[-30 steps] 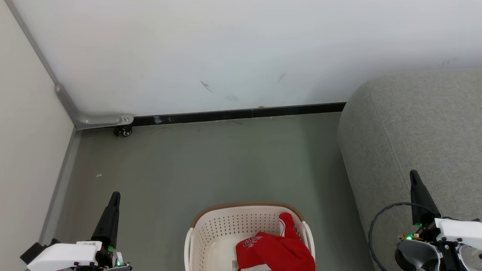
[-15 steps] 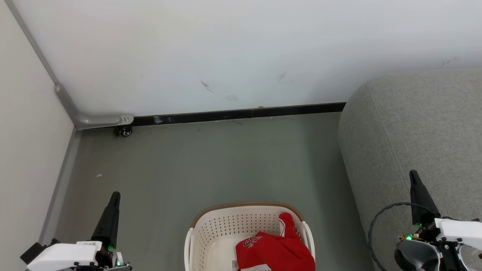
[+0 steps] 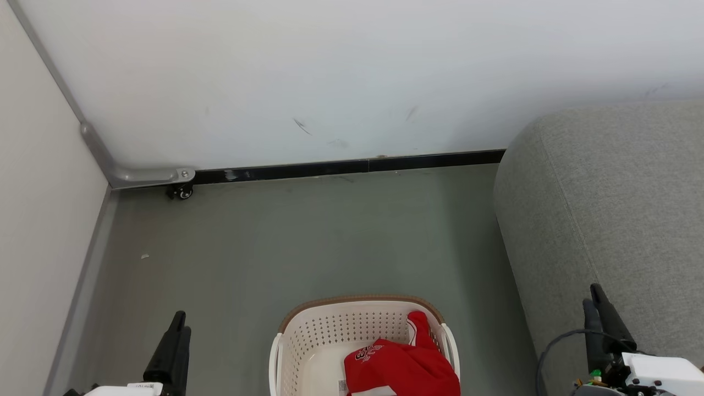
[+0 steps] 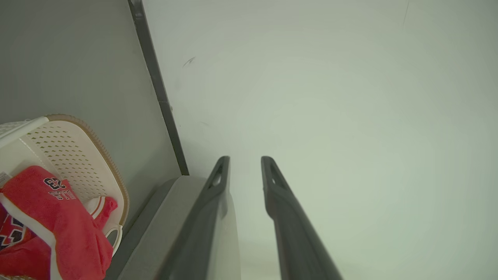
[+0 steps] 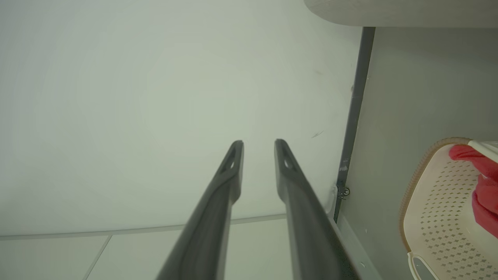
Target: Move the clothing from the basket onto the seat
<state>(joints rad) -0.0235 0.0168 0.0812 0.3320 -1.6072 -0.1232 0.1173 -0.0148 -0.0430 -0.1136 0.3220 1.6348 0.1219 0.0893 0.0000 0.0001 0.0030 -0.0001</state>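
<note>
The cream basket (image 3: 308, 341) stands on the floor at the bottom middle of the head view, with the red clothing (image 3: 404, 368) heaped in its right half. In the left wrist view the basket (image 4: 70, 151) and the clothing (image 4: 66, 221) sit at the lower left. The grey seat (image 3: 616, 209) fills the right side, its cushion bare. My left gripper (image 3: 182, 322) is left of the basket, and my right gripper (image 3: 591, 295) is over the seat's front edge. Both are open and hold nothing, as the left gripper (image 4: 245, 160) and right gripper (image 5: 258, 142) show in the wrist views.
A white wall with a black baseboard (image 3: 352, 165) closes the far side of the grey floor (image 3: 308, 236). A pale panel (image 3: 38, 220) runs along the left, with a metal bracket and small caster (image 3: 181, 190) at its corner.
Both grippers have dropped toward the bottom edge of the head view, and their fingers have parted from shut to slightly open. Basket and clothing are unmoved.
</note>
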